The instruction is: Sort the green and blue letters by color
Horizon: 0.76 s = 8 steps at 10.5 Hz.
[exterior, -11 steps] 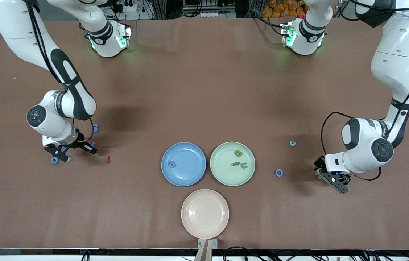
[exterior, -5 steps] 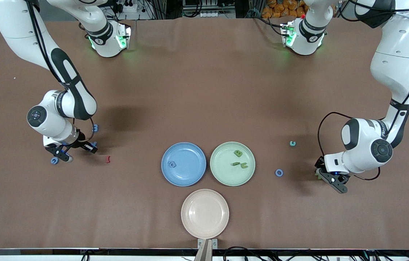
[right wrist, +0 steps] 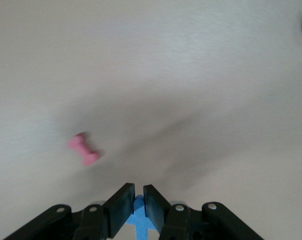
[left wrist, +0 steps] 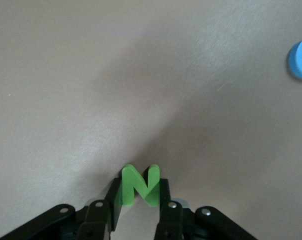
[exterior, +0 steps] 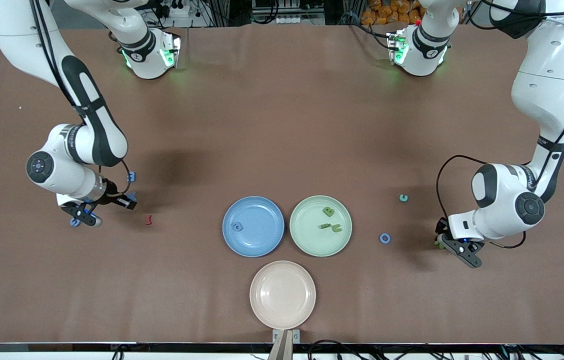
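From the front view, the left tool (exterior: pixel 454 245) sits low over the tabletop (exterior: pixel 282 125) at the left arm's end, with a bit of green showing at its tips, and a blue ring letter (exterior: pixel 385 238) lies on the tabletop between it and the green plate (exterior: pixel 307 240). That plate holds three green letters (exterior: pixel 329 220); the blue plate (exterior: pixel 262 245) touching it holds one blue letter (exterior: pixel 237 226), and an off-white plate (exterior: pixel 282 294) sits nearer the camera. The right tool (exterior: pixel 87 216) hangs at the right arm's end, just beside a blue letter (exterior: pixel 75 222), with a dark red letter (exterior: pixel 149 219) close by. In the left wrist view, the left tool (left wrist: pixel 139 197) is clenched on a green N (left wrist: pixel 139 185) (upright between the pads). In the right wrist view, the right tool (right wrist: pixel 138 205) grasps a blue piece (right wrist: pixel 139 219), fingers nearly together.
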Each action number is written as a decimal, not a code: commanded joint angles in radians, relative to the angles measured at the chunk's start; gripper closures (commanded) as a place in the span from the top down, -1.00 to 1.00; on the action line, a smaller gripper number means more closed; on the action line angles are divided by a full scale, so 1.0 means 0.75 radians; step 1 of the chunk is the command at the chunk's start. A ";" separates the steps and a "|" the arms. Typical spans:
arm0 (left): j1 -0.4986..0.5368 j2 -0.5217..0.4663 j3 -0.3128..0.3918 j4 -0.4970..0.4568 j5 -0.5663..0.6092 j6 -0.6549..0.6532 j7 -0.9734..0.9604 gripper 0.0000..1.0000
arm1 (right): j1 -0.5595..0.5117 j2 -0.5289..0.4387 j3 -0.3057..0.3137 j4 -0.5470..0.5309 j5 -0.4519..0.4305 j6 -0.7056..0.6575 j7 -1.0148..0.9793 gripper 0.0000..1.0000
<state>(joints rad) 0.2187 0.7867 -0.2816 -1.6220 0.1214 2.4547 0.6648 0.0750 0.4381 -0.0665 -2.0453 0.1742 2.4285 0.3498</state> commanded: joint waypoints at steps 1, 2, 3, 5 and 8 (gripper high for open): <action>-0.064 -0.053 -0.009 0.005 -0.033 -0.062 -0.160 -1.00 | 0.000 -0.015 0.111 0.160 0.068 -0.172 0.059 -1.00; -0.101 -0.071 -0.009 0.005 -0.033 -0.082 -0.251 -1.00 | 0.021 -0.011 0.156 0.221 0.070 -0.215 0.148 -1.00; -0.144 -0.089 -0.009 0.005 -0.033 -0.096 -0.345 -1.00 | 0.063 -0.005 0.189 0.290 0.070 -0.227 0.289 -1.00; -0.246 -0.104 -0.009 0.005 -0.033 -0.103 -0.568 -1.00 | 0.194 0.011 0.191 0.428 0.072 -0.225 0.539 -1.00; -0.367 -0.114 -0.009 0.019 -0.033 -0.105 -0.847 -1.00 | 0.323 0.099 0.191 0.616 0.162 -0.205 0.705 -1.00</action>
<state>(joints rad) -0.0030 0.7229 -0.2993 -1.6058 0.1169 2.3932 0.1490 0.2719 0.4320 0.0815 -1.7139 0.2240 2.2827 0.8014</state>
